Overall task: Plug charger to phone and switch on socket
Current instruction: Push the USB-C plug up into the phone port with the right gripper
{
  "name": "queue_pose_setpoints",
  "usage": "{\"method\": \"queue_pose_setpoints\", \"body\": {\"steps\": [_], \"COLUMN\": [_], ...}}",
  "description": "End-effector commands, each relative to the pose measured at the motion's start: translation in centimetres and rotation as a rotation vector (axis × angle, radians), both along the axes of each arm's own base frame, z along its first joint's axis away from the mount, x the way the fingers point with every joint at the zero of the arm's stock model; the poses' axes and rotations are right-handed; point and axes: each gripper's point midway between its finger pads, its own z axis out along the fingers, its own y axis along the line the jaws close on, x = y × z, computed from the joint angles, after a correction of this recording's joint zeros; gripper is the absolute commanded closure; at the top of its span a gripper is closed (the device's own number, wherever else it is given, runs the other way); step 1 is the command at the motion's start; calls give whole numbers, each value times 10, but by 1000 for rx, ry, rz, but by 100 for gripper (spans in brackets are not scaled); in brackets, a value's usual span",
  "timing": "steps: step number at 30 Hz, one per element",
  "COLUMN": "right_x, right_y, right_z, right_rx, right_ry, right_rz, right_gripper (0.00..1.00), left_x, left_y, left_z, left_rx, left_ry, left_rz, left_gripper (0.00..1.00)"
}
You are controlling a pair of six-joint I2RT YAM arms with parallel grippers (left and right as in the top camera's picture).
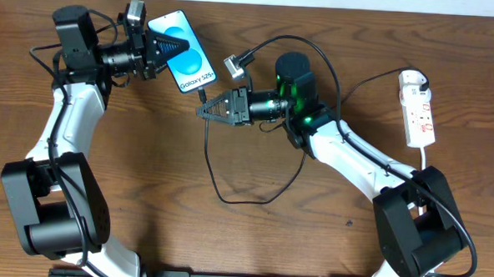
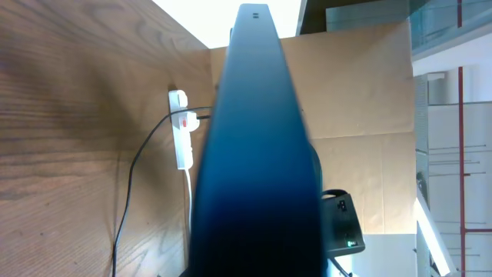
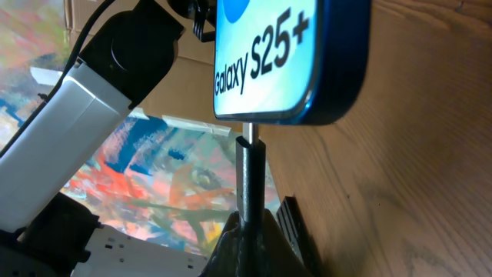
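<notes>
The phone (image 1: 186, 62), blue-screened with "Galaxy S25+" text, is held tilted at the back left, and my left gripper (image 1: 169, 46) is shut on its upper half. In the left wrist view the phone's dark edge (image 2: 254, 138) fills the middle and hides the fingers. My right gripper (image 1: 203, 111) is shut on the charger's black plug (image 3: 250, 177). The plug's tip meets the phone's bottom edge (image 3: 284, 61); how deep it sits I cannot tell. The charger cable (image 1: 228, 199) loops over the table. The white socket (image 1: 419, 108) lies at the far right, away from both grippers.
The right gripper's wrist camera sits just right of the phone, with black cable arching from it over the right arm. The socket's thick white cord (image 1: 430, 155) runs toward the right arm's base. Cardboard panels (image 2: 361, 92) stand beyond the table edge.
</notes>
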Motion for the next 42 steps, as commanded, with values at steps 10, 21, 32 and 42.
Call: {"method": "queue_pose_setpoints", "body": {"steps": [10, 21, 32, 42], "right_x": [16, 28, 41, 45], "right_y": [-7, -17, -29, -31], "right_z": [6, 8, 13, 17], "right_rx": [10, 15, 31, 43], "right_ry": [-41, -51, -80, -106], "right_rz": [-59, -92, -128, -142], "right_gripper": [99, 99, 99, 99], "left_x": [-19, -24, -28, -32], "left_y": [-15, -33, -44, -55], "left_z": [16, 16, 16, 16], "left_rx": [-26, -26, -27, -27], "left_ry": [-53, -56, -55, -55], "left_rz": [-106, -149, -176, -203], "left_gripper": [93, 93, 93, 93]}}
